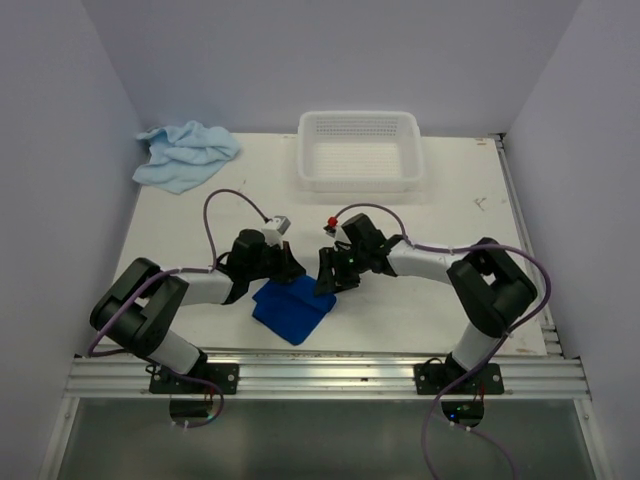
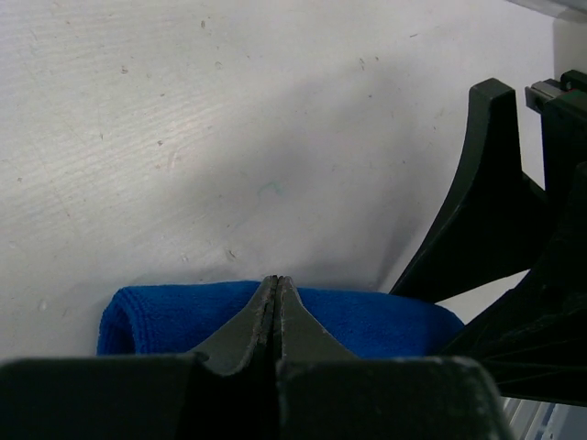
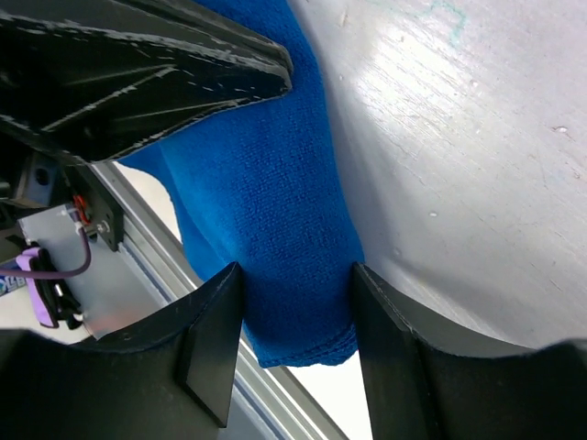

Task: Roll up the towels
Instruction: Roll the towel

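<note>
The dark blue towel lies near the table's front edge, between the two arms, with its far edge rolled into a thick fold. My left gripper is shut, its tips pressed together against that fold with no cloth between them. My right gripper straddles the right end of the roll. Its jaws touch the cloth on both sides. The pale blue towel lies crumpled at the far left corner, away from both grippers.
A white perforated basket stands at the back centre. Grey walls enclose the table on the left, right and back. An aluminium rail runs along the front edge, just below the dark towel. The two grippers sit close together.
</note>
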You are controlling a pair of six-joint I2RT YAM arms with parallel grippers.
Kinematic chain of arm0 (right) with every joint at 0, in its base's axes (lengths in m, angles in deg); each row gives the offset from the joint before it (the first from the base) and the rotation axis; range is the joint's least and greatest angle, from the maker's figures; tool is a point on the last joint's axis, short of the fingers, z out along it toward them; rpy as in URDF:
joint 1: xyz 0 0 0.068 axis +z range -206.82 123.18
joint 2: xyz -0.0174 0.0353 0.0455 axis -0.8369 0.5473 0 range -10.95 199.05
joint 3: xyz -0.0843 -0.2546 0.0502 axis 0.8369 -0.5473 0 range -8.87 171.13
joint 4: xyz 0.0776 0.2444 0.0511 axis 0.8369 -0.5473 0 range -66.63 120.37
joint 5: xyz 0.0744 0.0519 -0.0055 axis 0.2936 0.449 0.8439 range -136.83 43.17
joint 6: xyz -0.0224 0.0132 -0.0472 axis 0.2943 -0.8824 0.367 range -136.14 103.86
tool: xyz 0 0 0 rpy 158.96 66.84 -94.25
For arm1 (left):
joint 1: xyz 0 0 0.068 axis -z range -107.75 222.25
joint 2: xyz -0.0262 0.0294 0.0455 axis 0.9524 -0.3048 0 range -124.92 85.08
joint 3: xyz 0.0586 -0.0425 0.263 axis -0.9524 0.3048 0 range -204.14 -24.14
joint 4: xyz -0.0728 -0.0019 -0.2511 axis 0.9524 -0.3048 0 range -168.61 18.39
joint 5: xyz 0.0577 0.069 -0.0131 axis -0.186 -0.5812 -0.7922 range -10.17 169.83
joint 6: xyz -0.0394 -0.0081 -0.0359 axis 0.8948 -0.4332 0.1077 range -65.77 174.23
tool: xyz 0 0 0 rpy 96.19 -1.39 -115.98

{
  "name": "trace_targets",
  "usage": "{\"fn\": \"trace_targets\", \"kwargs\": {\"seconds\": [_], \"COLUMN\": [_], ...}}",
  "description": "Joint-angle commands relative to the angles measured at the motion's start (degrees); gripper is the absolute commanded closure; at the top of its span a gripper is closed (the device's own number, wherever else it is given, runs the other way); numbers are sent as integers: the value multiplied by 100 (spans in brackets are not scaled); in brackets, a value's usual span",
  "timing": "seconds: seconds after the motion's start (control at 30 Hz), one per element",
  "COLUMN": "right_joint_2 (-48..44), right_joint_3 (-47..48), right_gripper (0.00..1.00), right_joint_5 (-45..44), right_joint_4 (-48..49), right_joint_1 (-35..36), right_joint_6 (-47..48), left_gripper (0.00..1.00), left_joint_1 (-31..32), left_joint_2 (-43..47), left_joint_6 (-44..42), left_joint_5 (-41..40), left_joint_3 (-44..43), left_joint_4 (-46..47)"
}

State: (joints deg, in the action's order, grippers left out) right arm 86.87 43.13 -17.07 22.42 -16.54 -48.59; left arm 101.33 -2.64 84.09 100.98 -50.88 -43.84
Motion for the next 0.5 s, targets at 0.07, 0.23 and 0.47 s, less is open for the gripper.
{"fn": "trace_targets", "kwargs": {"seconds": [0.07, 0.23, 0.47], "right_joint_2": [167, 44, -474], "right_joint_3": [-182, -235, -42], "right_gripper": [48, 59, 72], "right_joint_5": [4, -496, -1436], "right_joint_4": [83, -31, -532], "right_joint_1": [173, 323, 700], "right_joint_6": [203, 335, 581], "left_gripper": [100, 100, 100], "left_joint_1": [27, 27, 19], "left_joint_2": [185, 194, 150], "left_joint_6": [-297, -332, -280], "left_joint_5": [-198, -251, -313], "left_joint_3": [-6, -77, -366], "left_joint_4": [-96, -237, -465]}}
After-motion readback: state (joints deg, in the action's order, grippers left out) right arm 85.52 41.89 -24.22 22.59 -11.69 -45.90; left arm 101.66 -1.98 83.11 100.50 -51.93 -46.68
